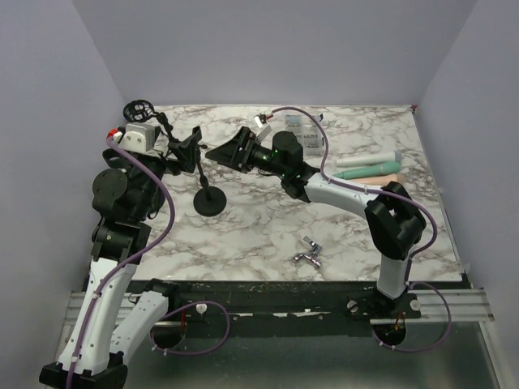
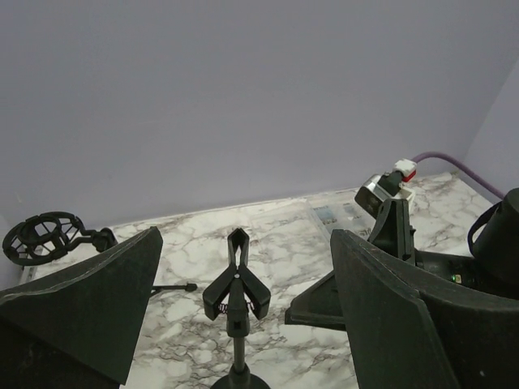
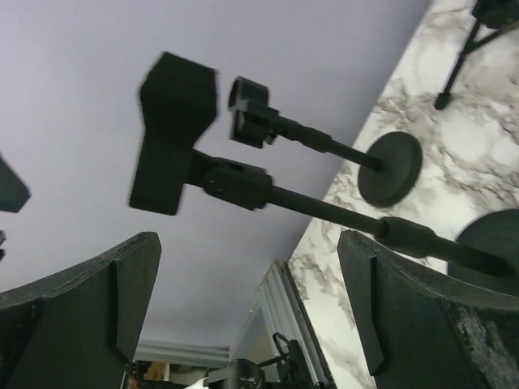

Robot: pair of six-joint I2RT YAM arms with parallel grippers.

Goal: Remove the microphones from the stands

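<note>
On the right side of the table [image 1: 259,235], there's a smooth teal-green cylinder lying flat against a peach-coloured strip [image 1: 385,167], well apart from the stand [image 1: 210,200]. The job doesn't look done to me: the clip [image 2: 237,285] on top of the stand still has to come off, its two black prongs spread in a V with nothing seated between them. Your left gripper [image 2: 245,241] faces that clip with jaws wide and empty, the clip framed in the gap and touching neither finger. Your right gripper [image 3: 247,237] is wide too, nothing in it, pointing at the stand from the other side. What's left, as I read it, is for your right gripper to reach the top of the stand and close there. Look at the stand itself: matte black, a thin straight stem rising from a flat round disc base, with a small spring coil at the clip's hinge. The tabletop is a white marble pattern with grey veins, slightly glossy.
</note>
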